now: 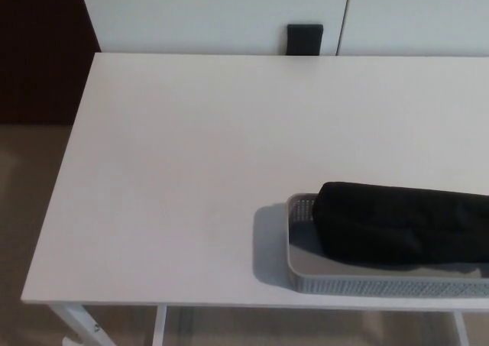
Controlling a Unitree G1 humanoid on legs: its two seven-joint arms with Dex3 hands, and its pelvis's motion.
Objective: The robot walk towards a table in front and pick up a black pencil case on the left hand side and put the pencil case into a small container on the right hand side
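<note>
The black pencil case point(401, 224) lies lengthwise in the small grey mesh container point(367, 283) at the front right of the white table point(191, 147). Its right end runs out of the picture. It rises above the container's rim. Neither of my hands shows in the head view.
A white wall or cabinet stands behind the table, with a small black block point(305, 38) at its foot by the table's far edge. A dark panel point(38, 48) fills the far left. The table's white leg point(76, 323) shows at the front left over beige floor.
</note>
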